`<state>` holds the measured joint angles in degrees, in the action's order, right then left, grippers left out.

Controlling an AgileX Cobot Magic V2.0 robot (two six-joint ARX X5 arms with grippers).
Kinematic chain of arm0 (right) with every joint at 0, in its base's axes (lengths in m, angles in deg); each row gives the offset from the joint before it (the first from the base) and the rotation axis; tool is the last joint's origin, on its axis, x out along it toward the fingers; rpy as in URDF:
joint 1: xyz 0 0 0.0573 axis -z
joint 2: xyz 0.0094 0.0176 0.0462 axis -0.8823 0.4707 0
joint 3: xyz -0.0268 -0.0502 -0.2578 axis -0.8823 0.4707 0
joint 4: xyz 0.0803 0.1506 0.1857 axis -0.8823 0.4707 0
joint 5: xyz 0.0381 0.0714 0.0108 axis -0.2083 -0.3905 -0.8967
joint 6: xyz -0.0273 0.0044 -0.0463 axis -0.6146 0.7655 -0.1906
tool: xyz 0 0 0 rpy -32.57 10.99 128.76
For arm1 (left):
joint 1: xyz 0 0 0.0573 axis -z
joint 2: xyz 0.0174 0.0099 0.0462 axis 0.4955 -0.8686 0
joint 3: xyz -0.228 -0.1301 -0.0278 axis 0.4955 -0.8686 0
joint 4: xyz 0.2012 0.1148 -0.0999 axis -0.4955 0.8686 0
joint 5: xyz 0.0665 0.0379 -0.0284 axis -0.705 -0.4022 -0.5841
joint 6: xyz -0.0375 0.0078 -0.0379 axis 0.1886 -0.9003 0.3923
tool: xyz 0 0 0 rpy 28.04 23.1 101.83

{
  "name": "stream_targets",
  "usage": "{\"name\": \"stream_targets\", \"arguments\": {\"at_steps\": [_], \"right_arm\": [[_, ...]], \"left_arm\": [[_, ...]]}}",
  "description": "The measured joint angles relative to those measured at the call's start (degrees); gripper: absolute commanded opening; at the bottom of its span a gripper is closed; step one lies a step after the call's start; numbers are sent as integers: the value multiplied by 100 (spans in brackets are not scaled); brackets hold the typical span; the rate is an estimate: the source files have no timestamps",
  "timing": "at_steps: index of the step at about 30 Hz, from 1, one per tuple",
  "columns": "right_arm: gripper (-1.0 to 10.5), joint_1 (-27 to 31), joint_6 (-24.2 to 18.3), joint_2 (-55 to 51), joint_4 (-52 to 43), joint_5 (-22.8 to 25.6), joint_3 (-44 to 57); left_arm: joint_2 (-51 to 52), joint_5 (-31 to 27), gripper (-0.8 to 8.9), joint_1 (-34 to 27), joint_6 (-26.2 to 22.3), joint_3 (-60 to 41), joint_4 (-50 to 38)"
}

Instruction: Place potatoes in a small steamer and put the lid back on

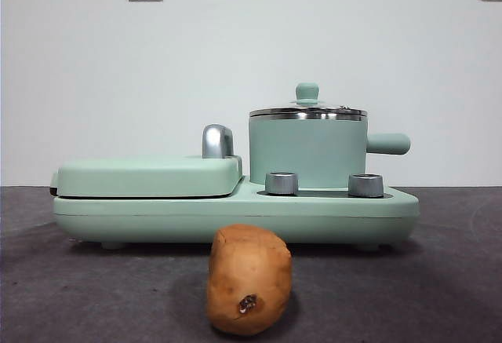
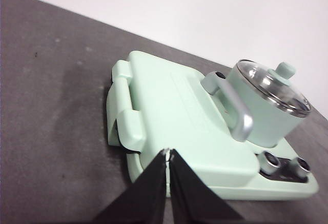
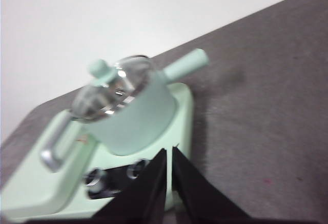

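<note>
potato (image 1: 249, 280) lies on the dark table (image 1: 70, 280) in front of the mint-green cooker base (image 1: 235, 217), near its middle, apart from it. long axis runs toward the front camera, the end with the dark eye spot facing the lens, tilted slightly.

small steamer (image 1: 307, 153) stands upright on the right half of the base, side handle pointing right. lid (image 1: 307, 111) sits on its steel rim, knob up (clear glass).

flat griddle (image 1: 149, 176) closed on the left half, chrome handle (image 1: 217, 140) between it and the steamer.

left gripper (image 2: 167, 155) is held nearly level short of the griddle end, jaws pressed together, holding nothing. right gripper (image 3: 169, 155) is held nearly level short of the steamer end, jaws together, empty.
</note>
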<state>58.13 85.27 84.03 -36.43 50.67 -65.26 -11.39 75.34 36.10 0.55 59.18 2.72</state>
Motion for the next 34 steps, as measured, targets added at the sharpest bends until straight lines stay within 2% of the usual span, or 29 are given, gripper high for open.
{"name": "stream_targets", "arguments": {"at_steps": [4,8,14,17,23,26,30,34], "right_arm": [[12,0,-59,476,479,-284,-772],[12,0,-234,1067,962,-680,-1475],[12,0,-780,1891,1543,-1591,-2465],[12,0,-1126,2181,1722,-1891,-2820],[22,0,-1681,2459,1786,-2114,-3126],[143,0,-1845,2465,1803,-2146,-3126],[375,0,-1937,2465,1805,-2157,-3126],[411,0,-1947,2481,1805,-2157,-3126]], "left_arm": [[-553,293,9,0,-17,737,380],[-1235,627,9,0,-236,1499,697],[-2323,1207,10,0,-542,2577,1126],[-2771,1521,31,0,-678,3027,1196],[-3504,2179,32,35,-903,3674,1270],[-3810,2369,45,122,-942,3849,1261],[-4085,2376,224,260,-1003,3943,1285],[-4400,2411,358,431,-1025,4142,1281]]}}
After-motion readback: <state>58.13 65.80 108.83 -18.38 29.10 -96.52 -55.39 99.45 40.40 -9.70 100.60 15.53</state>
